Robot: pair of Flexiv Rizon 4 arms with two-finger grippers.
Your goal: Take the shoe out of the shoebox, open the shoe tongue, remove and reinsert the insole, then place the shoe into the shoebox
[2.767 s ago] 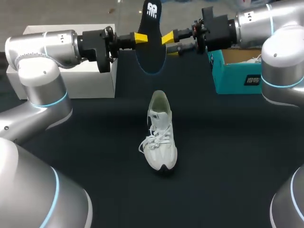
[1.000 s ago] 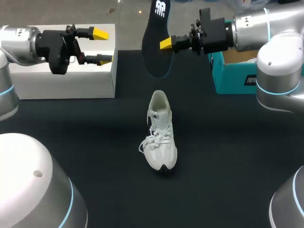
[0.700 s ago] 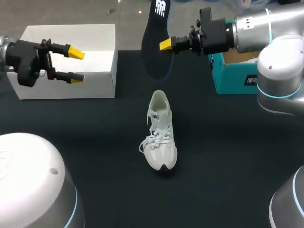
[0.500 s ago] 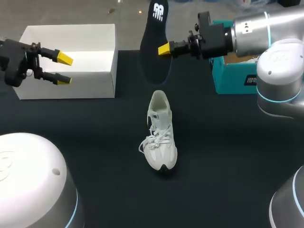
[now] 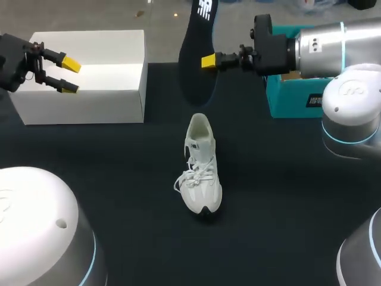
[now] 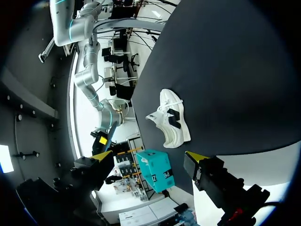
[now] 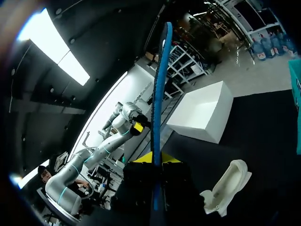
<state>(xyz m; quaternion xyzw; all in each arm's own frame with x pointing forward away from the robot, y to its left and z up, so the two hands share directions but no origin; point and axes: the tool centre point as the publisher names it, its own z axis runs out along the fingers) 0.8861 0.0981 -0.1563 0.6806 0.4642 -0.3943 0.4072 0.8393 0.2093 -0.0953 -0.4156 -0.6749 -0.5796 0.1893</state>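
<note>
**Item 1. Insole** (image 5: 199,53). Dark, held in the air above the far middle of the bench (image 5: 119,196). The long axis stood close to vertical, with the broader rounded end lowest. Your right fingers (image 5: 208,61) pinched it flat between them at about mid-length. In the right wrist view it rose edge-on from between them.

**Item 2. Shoe** (image 5: 201,173). White, laced, upright on its sole at mid-bench. The long axis ran near to far, with the toe toward the near edge and the open collar toward the far edge.

**Item 3. Governing relation.** The collar lay below the insole's low end and a little nearer than it, not touching. Your right arm was much the closer of the two. In my judgement, you would need to tip the insole toward the shoe's near-far line and feed the low end in at the collar, toward the toe.

**Item 4. Left fingers** (image 5: 70,63). Spread and holding nothing, at the far left beside the white box (image 5: 107,89), well apart from the shoe.

**Item 5. Teal shoebox** (image 5: 297,98). At the far right, open, partly behind your right arm.
</note>
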